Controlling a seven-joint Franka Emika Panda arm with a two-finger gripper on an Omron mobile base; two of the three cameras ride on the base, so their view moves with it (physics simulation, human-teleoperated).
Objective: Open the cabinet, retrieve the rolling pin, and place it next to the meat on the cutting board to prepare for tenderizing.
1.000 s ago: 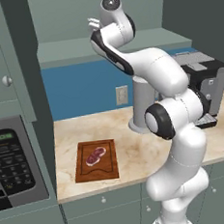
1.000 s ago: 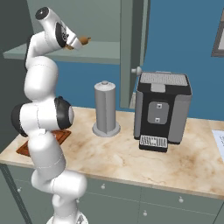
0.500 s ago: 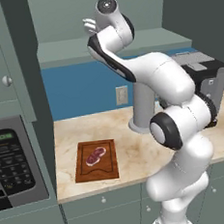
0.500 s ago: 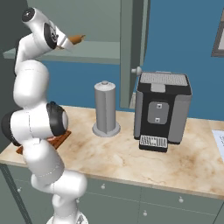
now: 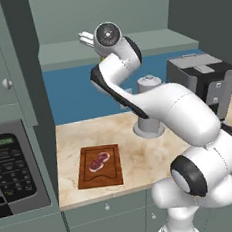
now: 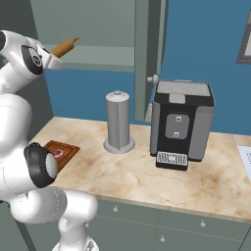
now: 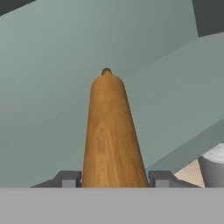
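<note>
My gripper (image 7: 113, 180) is shut on the rolling pin (image 7: 111, 131), a tan wooden cylinder that points away from the hand between both fingertips (image 7: 68, 179). In the right base view the rolling pin (image 6: 66, 47) sticks out of the gripper (image 6: 53, 60), high up in front of the open cabinet (image 6: 98, 29). The left base view has the gripper (image 5: 86, 38) at the cabinet's shelf (image 5: 146, 41). Far below on the counter lies the reddish cutting board (image 5: 99, 166) with the small red meat (image 5: 99, 161) on it. In the right base view, cutting board (image 6: 67, 148) and meat (image 6: 59, 153) lie partly behind my arm.
A grey cylinder canister (image 6: 118, 121) and a black coffee machine (image 6: 181, 125) stand on the marble counter (image 6: 147, 176). The cabinet's open right door (image 6: 147, 54) juts out above them. A microwave panel (image 5: 12, 168) sits left of the board. Drawers (image 5: 107, 209) run below.
The jaws have stayed shut on the rolling pin. The hand has swung left and slightly down with the pin, away from the cabinet's inside.
</note>
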